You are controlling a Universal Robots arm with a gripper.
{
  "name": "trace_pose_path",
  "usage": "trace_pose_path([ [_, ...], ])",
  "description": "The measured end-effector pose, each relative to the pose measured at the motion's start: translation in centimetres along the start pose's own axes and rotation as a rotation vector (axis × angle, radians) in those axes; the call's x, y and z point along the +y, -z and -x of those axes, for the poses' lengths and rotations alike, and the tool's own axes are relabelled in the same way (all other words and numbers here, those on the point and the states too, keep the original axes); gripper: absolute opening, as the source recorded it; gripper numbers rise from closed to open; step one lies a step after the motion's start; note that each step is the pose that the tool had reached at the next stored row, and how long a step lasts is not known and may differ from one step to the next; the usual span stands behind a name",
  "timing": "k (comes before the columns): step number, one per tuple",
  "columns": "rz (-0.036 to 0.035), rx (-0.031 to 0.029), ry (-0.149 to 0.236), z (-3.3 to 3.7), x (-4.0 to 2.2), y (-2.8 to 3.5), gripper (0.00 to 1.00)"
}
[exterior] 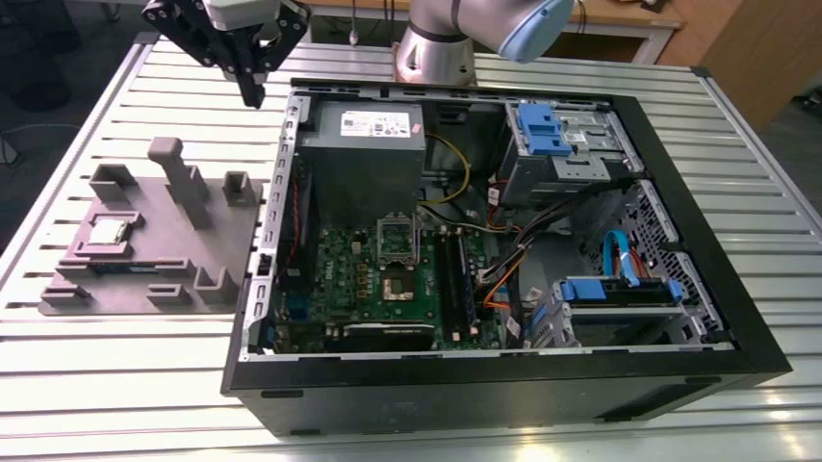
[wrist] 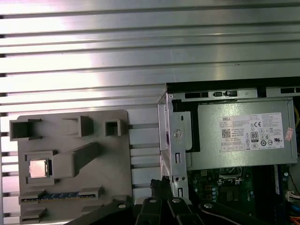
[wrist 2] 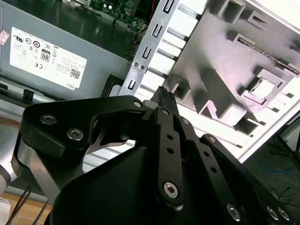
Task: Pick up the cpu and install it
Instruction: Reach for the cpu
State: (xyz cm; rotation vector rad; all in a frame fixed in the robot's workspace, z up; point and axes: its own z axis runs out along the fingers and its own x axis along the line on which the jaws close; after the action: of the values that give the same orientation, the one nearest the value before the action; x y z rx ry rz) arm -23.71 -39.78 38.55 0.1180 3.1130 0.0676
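1. Tabletop point(exterior: 115, 385): slatted pale metal that carries everything listed below.

2. Computer case point(exterior: 514, 395): black tower lying on its side with the side panel off and the interior exposed. It takes up the exterior view's middle and right.

3. Power supply point(exterior: 366, 144): grey metal box with a white label, mounted in the case's far corner on the exterior view's left. In the first wrist view its label point(wrist: 253, 133) faces the camera.

4. Motherboard point(exterior: 385, 279): dark green, flat on the case floor below the power supply, with a square socket point(exterior: 400, 285) near its middle.

5. Fixture tray point(exterior: 238, 231): grey moulded block with upright posts and recessed pockets. It sits on the tabletop just beside the case, on the exterior view's left.

6. Hand point(exterior: 253, 94): black, linked fingers drawn together to a point, with nothing between them. It hangs above the tabletop at the case's far corner, close to the power supply, and touches nothing. In the second wrist view its tip point(wrist 2: 164, 93) lies just beside the case's perforated edge strip.

7. Memory stick point(wrist: 61, 196): lies in a long tray slot, near the cpu.

8. Cpu point(exterior: 107, 232): silver square with a pale rim, lying flat in a square tray pocket on the side away from the case and well apart from the hand. It is also seen in both wrist views point(wrist: 38, 168) point(wrist 2: 262, 87).
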Motion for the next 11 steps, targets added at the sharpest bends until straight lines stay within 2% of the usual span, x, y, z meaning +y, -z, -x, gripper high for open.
trace_pose_path([
  [11,0.0,-0.0001,0.0,-0.22,-0.02,0.0,0.1],
])
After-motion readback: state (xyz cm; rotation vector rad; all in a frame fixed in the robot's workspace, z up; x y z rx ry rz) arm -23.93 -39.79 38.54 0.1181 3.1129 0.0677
